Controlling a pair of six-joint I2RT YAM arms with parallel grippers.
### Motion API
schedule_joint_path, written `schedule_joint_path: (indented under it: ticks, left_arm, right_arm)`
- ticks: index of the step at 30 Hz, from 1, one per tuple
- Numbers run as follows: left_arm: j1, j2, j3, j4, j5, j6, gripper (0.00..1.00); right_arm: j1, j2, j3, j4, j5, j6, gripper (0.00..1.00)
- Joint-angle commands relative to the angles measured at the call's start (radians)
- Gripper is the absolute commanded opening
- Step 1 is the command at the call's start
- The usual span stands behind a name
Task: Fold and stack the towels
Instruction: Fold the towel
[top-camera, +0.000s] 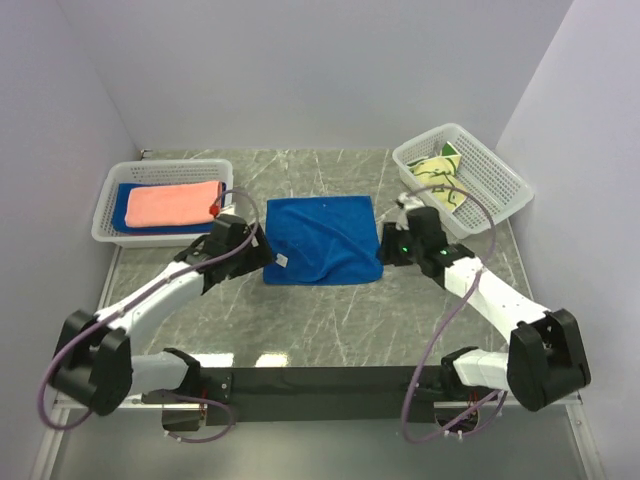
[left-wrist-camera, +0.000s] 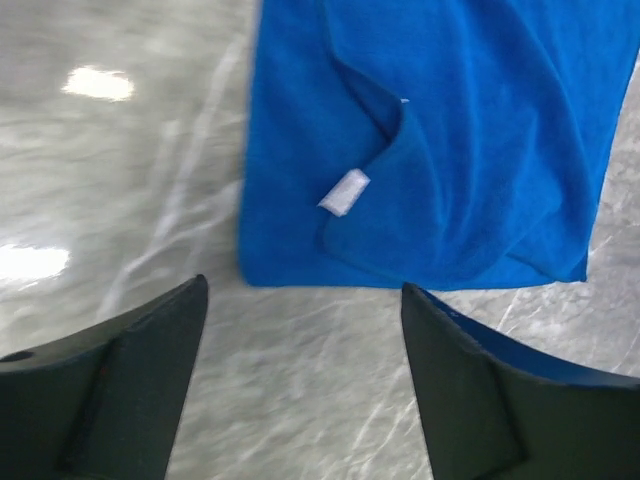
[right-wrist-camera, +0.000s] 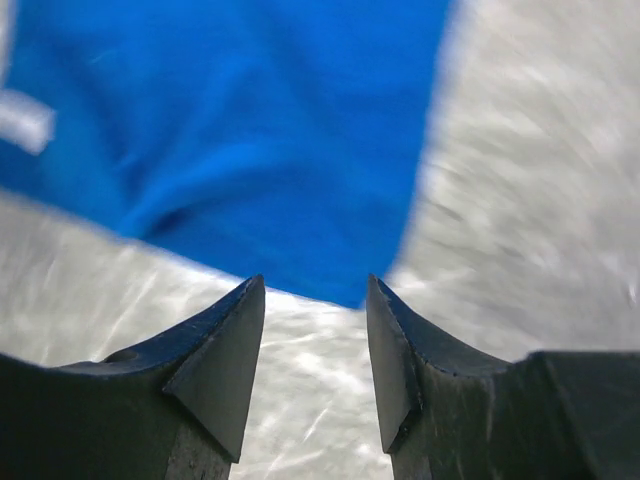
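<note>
A royal blue towel (top-camera: 322, 240) lies folded on the marble table (top-camera: 330, 320), rumpled along its near edge, with a white label (left-wrist-camera: 344, 192) showing. My left gripper (top-camera: 266, 252) sits at its left edge, open (left-wrist-camera: 304, 290), with only bare table between the fingers. At the towel's right edge my right gripper (top-camera: 384, 246) is open too (right-wrist-camera: 313, 285), just off the near right corner of the blue towel (right-wrist-camera: 250, 130) and holding nothing. In the left basket (top-camera: 110, 215) a folded salmon-pink towel (top-camera: 175, 203) rests on a blue one (top-camera: 124, 208). The yellow and green towel (top-camera: 440, 170) lies crumpled in the right basket (top-camera: 505, 185).
The white lattice baskets stand at the back left and back right of the table. Pale walls close the space at the back and on both sides. Both arm bases are bolted to a black bar (top-camera: 320, 380) at the near edge.
</note>
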Motion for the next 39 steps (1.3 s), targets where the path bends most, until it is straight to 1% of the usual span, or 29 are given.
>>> schedule_joint_path:
  ticks: [1,2,3,5,6,9,13,18,23,32,34,38,39]
  left_arm:
    - [-0.057,0.09,0.086,0.099,0.028,-0.028,0.81]
    - [-0.065,0.115,0.097,0.102,0.022,-0.025,0.78]
    - [-0.076,0.164,0.12,0.105,0.018,-0.021,0.72]
    - [-0.083,0.207,0.134,0.113,0.011,-0.015,0.68]
    - [-0.085,0.247,0.146,0.125,0.013,-0.012,0.63]
    - [-0.087,0.323,0.175,0.136,0.017,-0.001,0.59]
    - [-0.108,0.399,0.21,0.141,0.039,0.004,0.56]
    - [-0.126,0.457,0.235,0.118,0.016,-0.013,0.55]
    - [-0.148,0.463,0.244,0.058,-0.039,-0.036,0.55]
    - [-0.174,0.477,0.25,0.014,-0.081,-0.047,0.57]
    - [-0.177,0.485,0.249,0.013,-0.082,-0.048,0.54]
    - [-0.182,0.473,0.249,0.02,-0.076,-0.053,0.43]
    - [-0.186,0.468,0.25,0.018,-0.076,-0.053,0.43]
  right_arm:
    - [-0.109,-0.068,-0.128,0.154,-0.126,0.188,0.52]
    - [-0.14,-0.077,-0.154,0.181,-0.15,0.211,0.52]
    - [-0.187,-0.089,-0.198,0.236,-0.196,0.253,0.52]
    - [-0.218,-0.096,-0.232,0.296,-0.217,0.28,0.52]
    - [-0.235,-0.091,-0.253,0.31,-0.229,0.296,0.53]
    - [-0.246,-0.074,-0.269,0.341,-0.253,0.311,0.53]
    - [-0.251,-0.062,-0.281,0.367,-0.26,0.319,0.53]
    - [-0.251,-0.051,-0.283,0.375,-0.261,0.316,0.54]
    - [-0.252,-0.05,-0.286,0.378,-0.256,0.311,0.53]
    - [-0.252,-0.02,-0.295,0.39,-0.256,0.314,0.53]
    - [-0.252,-0.014,-0.297,0.392,-0.26,0.313,0.53]
    - [-0.252,-0.008,-0.3,0.393,-0.258,0.307,0.53]
    - [-0.254,-0.007,-0.3,0.395,-0.258,0.308,0.53]
